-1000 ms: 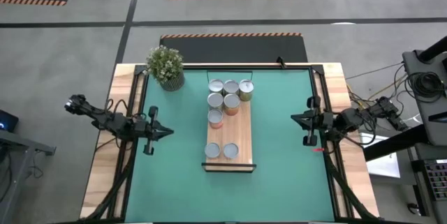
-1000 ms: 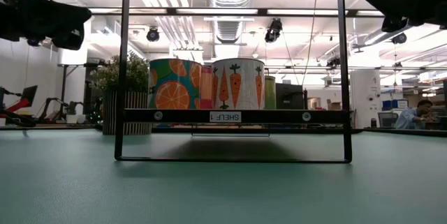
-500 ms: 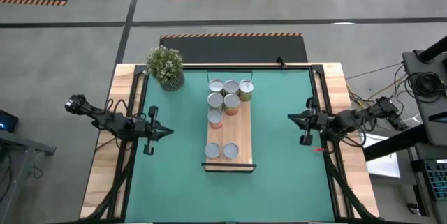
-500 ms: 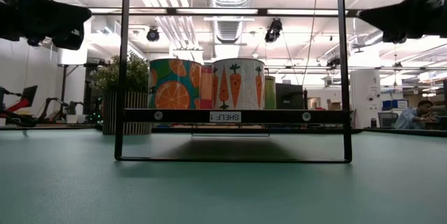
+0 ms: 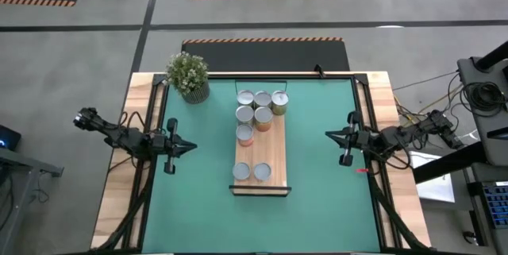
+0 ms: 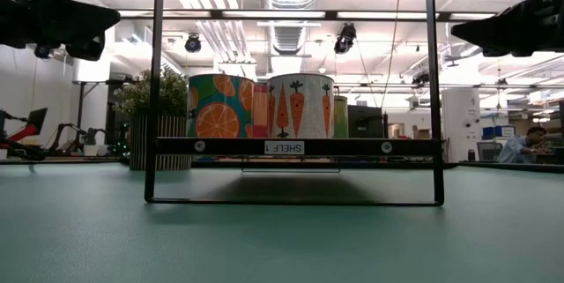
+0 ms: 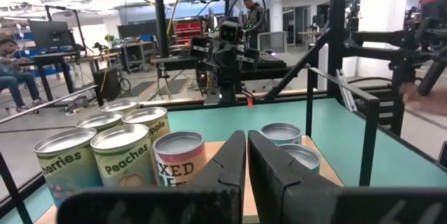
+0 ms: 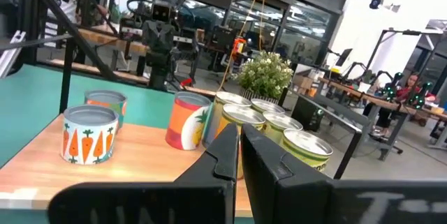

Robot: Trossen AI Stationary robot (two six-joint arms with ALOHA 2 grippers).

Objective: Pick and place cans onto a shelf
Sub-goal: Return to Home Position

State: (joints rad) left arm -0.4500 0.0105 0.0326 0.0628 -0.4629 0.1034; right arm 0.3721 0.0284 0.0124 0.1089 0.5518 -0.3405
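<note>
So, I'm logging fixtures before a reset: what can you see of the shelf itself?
The shelf is a long light-wood plank with a dark front edge carrying a small white label, held level above the green mat in a thin black frame. It lies mid-table. Eight cans stand on it: six bunched at the plant end, two near the labelled end. The left gripper and right gripper hang clear of it.

Right gripper (image 5: pixel 332 136): it is a little closer now to the shelf (image 5: pixel 274 153) in front of its tips.
Right gripper tilt: a second ago it sat at a slant; in the low view it now lies flat and a bit lower.
Left gripper (image 5: pixel 189 146): it moves just a tiny bit, its tip slightly nearer the shelf ahead.
</note>
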